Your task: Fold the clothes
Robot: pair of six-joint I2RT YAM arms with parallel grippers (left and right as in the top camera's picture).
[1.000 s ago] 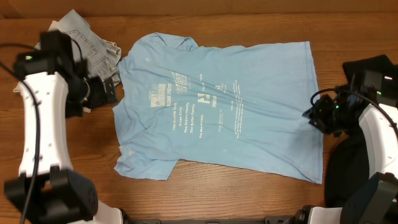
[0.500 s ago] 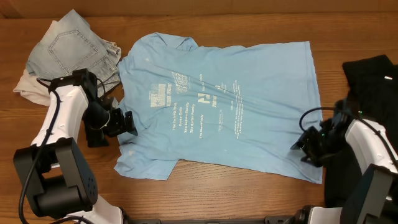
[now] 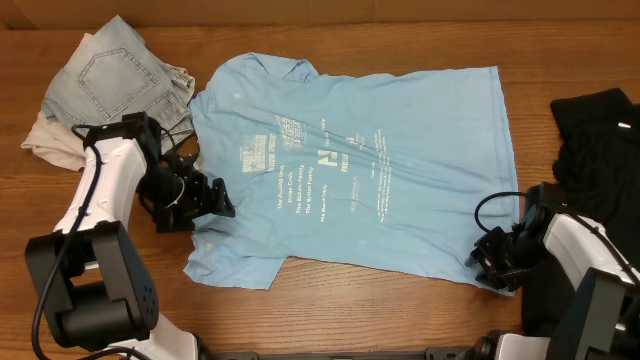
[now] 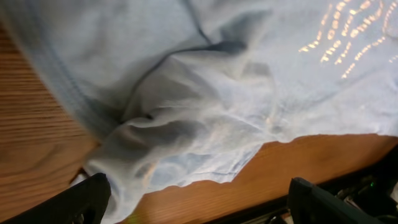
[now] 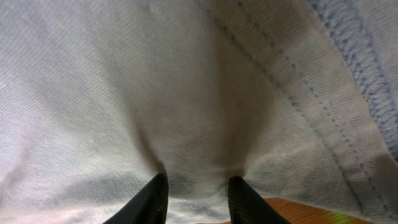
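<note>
Now | 1 T-shirt (image 3: 400,130) | 1 jeans (image 3: 115,75) | left fingers (image 4: 68,205) spread | right fingers (image 5: 152,202) part open at T-shirt edge

You have even, bright light overhead, soft shadows only. Your left wrist view is blurred; the right shows the sky-blue cotton T-shirt (image 5: 186,74) weave sharply.

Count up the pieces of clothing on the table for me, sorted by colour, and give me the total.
sky-blue T-shirt: 1
light-blue denim garment: 1
beige cloth under the denim: 1
black garment: 1
Total: 4
</note>
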